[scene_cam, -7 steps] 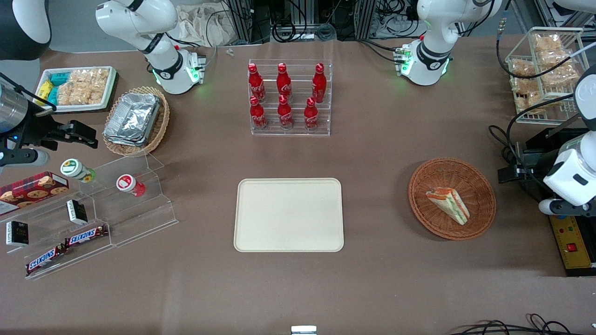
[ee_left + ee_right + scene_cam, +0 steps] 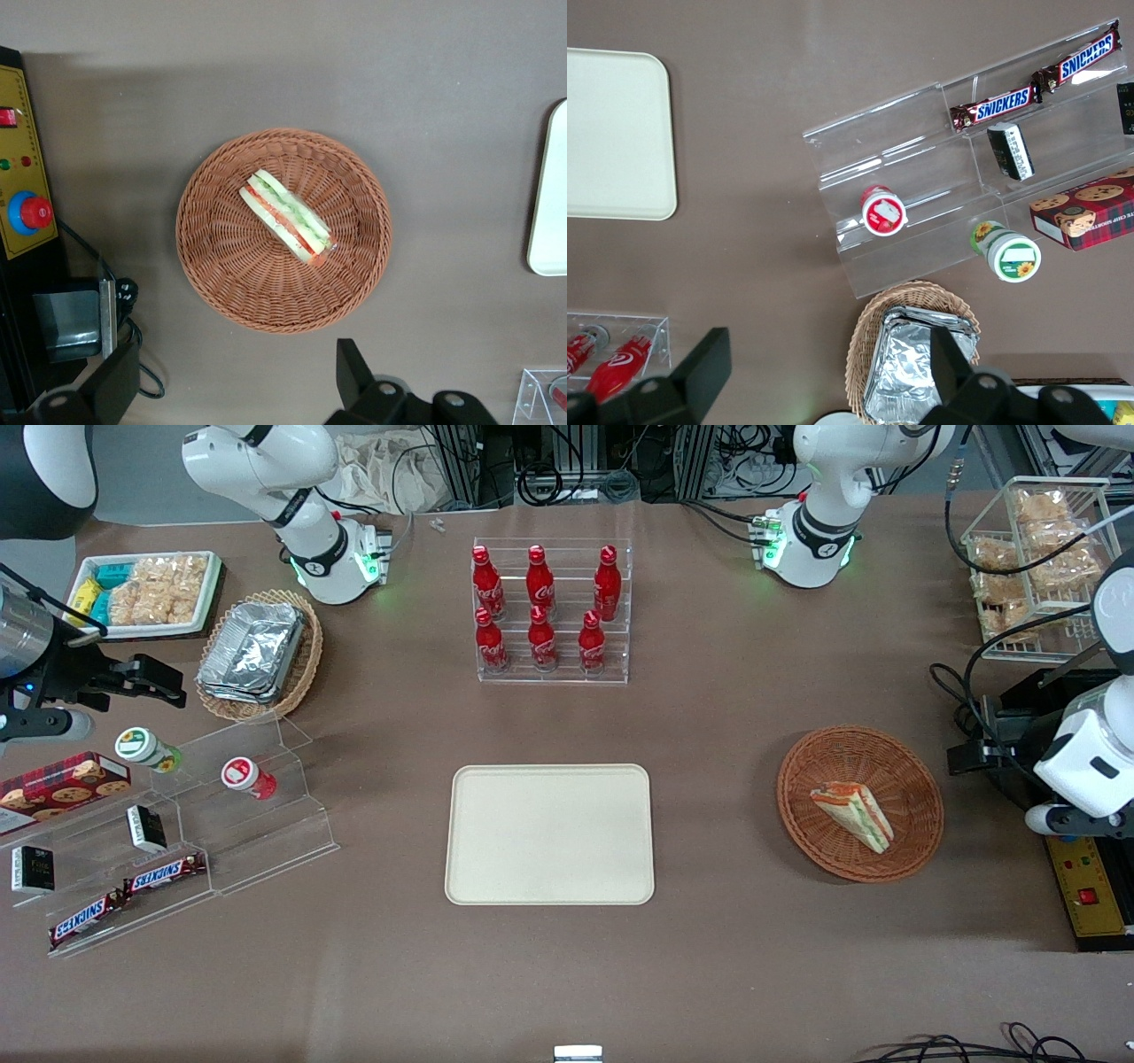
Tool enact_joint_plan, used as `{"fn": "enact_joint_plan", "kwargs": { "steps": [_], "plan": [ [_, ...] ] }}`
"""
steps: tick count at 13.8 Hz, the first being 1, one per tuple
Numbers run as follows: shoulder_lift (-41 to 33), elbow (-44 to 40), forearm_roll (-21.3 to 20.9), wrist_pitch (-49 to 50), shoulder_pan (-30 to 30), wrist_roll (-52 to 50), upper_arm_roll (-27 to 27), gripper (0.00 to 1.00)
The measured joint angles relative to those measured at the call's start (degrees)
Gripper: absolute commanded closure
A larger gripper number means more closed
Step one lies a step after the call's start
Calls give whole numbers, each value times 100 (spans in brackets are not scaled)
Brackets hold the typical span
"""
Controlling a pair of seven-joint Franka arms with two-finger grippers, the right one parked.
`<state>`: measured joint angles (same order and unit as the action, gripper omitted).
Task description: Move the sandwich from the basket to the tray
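The job has not really begun yet. The sandwich (image 2: 853, 816) lies in the round brown basket (image 2: 912, 757), which sits on the counter (image 2: 726, 717) toward the working arm's end, and nothing is touching it. The tray (image 2: 549, 834) sits in the middle of the counter with nothing on it, well apart from the basket. The gripper (image 2: 235, 385) hangs high above the counter, just to the side of the basket, and its two fingers are spread wide with nothing between them. So all the steps are left, I think: go down to the sandwich, pinch it, lift it out, carry it across and set it on the tray. There are some words to read. Two candy bars (image 2: 1032, 77) on the clear plastic steps (image 2: 921, 177) say SNICKERS in blue letters. The red bottles (image 2: 540, 607) in the clear rack, farther from the front camera than the tray, have white curly writing that looks like Coca-Cola. A red box (image 2: 64, 782) near the candy bars shows pictures of cookies, but its words are too small to read.
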<state>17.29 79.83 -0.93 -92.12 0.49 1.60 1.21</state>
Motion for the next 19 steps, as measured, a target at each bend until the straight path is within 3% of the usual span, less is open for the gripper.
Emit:
{"fn": "enact_joint_plan", "kwargs": {
  "steps": [6, 16, 19],
  "plan": [
    [-69, 1135, 0, -913, -12, -277, 12, 1],
    [261, 2243, 15, -2384, -26, -3570, 103, 1],
    [386, 2549, 18, -2903, -19, -4004, 102, 1]
  ]
}}
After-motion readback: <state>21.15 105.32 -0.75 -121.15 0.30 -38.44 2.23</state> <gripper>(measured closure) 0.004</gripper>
